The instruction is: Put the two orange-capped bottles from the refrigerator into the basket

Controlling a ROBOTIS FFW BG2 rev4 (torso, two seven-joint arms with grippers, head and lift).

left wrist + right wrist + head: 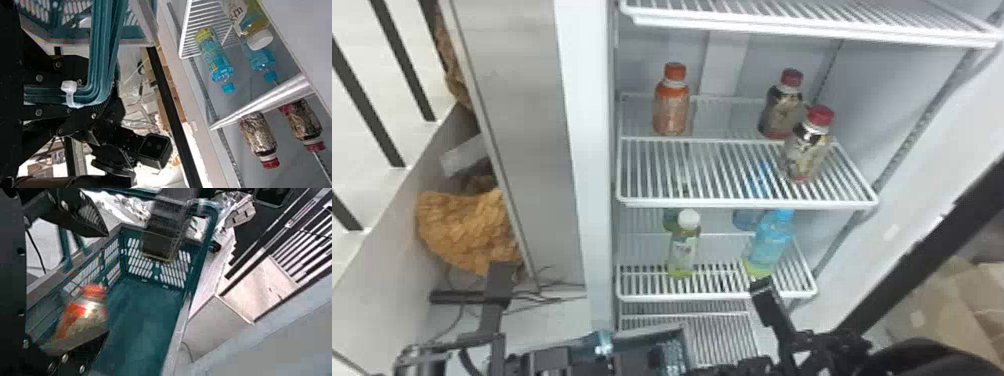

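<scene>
Noted one orange-capped bottle inside basket, blurred, near right gripper, opened wide and holding nothing. Cannot tell whether touching a finger. Found left gripper closed on basket's teal handle. Logged other orange-capped bottle upright on fridge shelf, left of two red-capped bottles.

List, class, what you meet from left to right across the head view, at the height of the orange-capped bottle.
Dark bars, grey panel, white refrigerator frame, orange-capped bottle, rear red-capped bottle, front red-capped bottle.
</scene>
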